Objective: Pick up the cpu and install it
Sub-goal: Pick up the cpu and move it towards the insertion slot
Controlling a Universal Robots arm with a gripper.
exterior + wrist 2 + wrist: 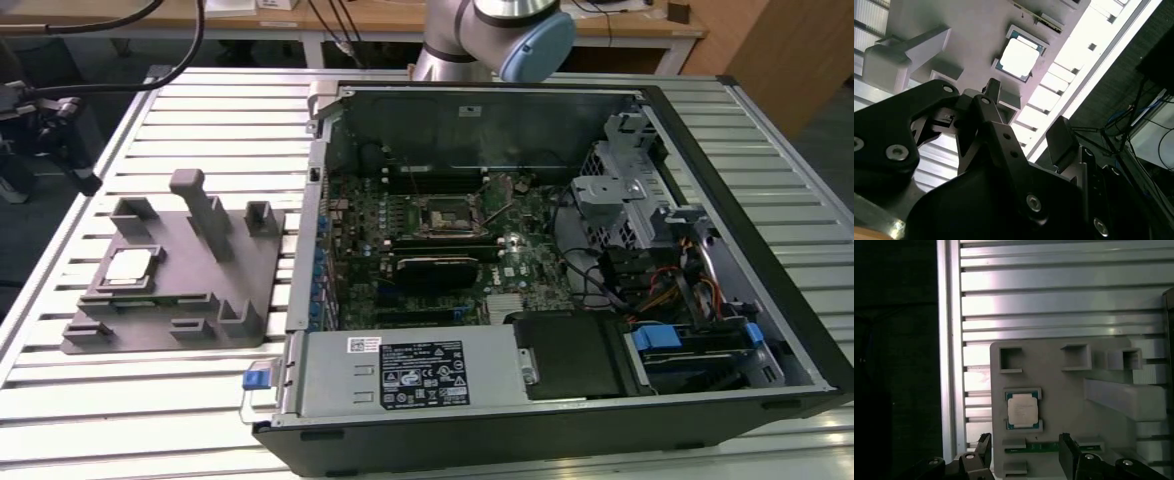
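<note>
The cpu (130,264), a small square chip with a pale silver top, lies flat in a recess of the grey plastic tray (200,310) at the exterior view's left, beside the open computer case (694,200). In both wrist views the cpu (1022,410) (1019,57) is seen from above, some way below the gripper. My gripper (1025,455) (1026,120) is open, its two black fingers (1066,456) spread wide with nothing between them. The motherboard's square socket (441,215) sits in the middle of the case. The arm (497,40) rises behind the case.
The tray carries upright posts (200,205) and a green strip-like board (1054,446) just beside the cpu. Inside the case are a black finned block (434,270), a power supply (414,370) and a drive cage (627,190). Everything rests on a slatted metal table (160,420).
</note>
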